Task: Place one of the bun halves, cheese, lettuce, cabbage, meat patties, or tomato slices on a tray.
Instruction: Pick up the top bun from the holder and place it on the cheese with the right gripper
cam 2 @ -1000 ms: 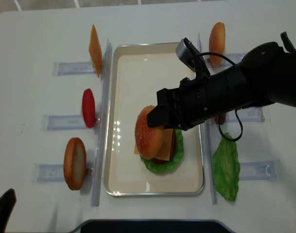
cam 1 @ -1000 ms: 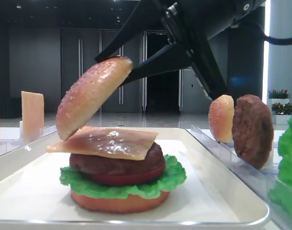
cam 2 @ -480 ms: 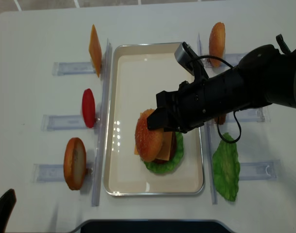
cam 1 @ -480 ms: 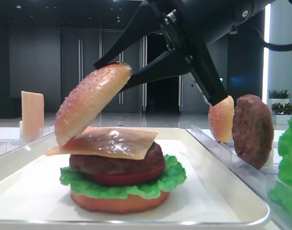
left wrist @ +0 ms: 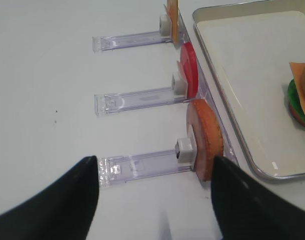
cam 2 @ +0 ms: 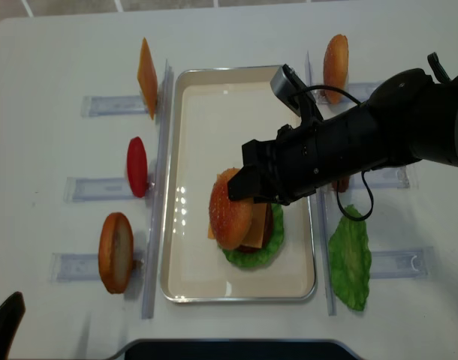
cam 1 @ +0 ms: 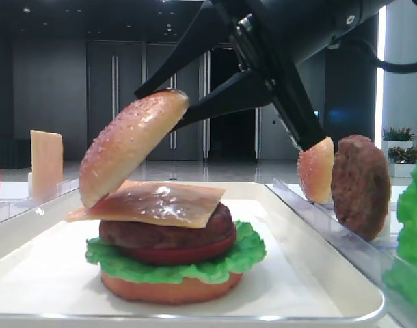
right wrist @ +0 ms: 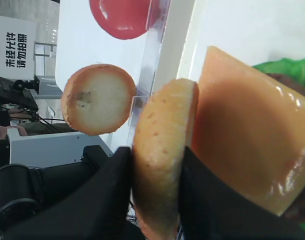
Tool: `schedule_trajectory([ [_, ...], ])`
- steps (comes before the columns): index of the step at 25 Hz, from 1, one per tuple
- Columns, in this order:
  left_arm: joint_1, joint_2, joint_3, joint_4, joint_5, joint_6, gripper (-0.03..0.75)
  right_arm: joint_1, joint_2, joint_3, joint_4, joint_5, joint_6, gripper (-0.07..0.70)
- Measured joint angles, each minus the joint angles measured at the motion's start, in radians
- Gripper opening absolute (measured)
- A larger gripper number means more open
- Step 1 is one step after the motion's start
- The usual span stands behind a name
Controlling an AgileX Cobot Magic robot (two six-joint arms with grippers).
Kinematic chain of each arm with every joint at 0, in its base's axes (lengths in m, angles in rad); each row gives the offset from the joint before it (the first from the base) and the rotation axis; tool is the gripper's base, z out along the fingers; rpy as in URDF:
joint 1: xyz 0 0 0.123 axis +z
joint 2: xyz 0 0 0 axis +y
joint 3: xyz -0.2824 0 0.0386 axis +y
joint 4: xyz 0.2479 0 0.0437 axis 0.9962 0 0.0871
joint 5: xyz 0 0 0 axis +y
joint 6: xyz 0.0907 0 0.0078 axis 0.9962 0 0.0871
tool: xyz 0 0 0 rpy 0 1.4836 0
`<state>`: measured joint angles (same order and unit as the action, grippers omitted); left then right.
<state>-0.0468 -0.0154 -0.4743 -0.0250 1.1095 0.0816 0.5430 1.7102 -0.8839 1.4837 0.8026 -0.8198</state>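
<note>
With lettuce [cam 1: 246, 254], tomato, patty and cheese [cam 1: 154, 203] already stacked on the tray [cam 1: 318, 287], only the sesame top bun [cam 1: 130, 147], clamped tilted in the right gripper [cam 1: 184, 109], remains to be lowered onto the cheese directly beneath the gripper and released.

Bun half [cam 1: 130, 145] tilts on cheese [cam 1: 154, 203], in tray [cam 1: 311, 273].

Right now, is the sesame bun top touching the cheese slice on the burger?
Touching. The low exterior view shows the tilted bun top, held by the right gripper, resting its lower edge on the cheese slice.

Probably office lobby: glass doors [cam 1: 160, 102].
</note>
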Motion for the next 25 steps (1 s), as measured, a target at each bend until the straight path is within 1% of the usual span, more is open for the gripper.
schedule_trajectory([
  [5,0.0,0.0,0.0,0.0,0.0,0.0,0.535,0.0,0.0,0.0,0.0,0.0,0.0,0.23],
  [9,0.0,0.0,0.0,0.0,0.0,0.0,0.535,0.0,0.0,0.0,0.0,0.0,0.0,0.251],
  [22,0.0,0.0,0.0,0.0,0.0,0.0,0.535,0.0,0.0,0.0,0.0,0.0,0.0,0.274],
  [25,0.0,0.0,0.0,0.0,0.0,0.0,0.535,0.0,0.0,0.0,0.0,0.0,0.0,0.302],
])
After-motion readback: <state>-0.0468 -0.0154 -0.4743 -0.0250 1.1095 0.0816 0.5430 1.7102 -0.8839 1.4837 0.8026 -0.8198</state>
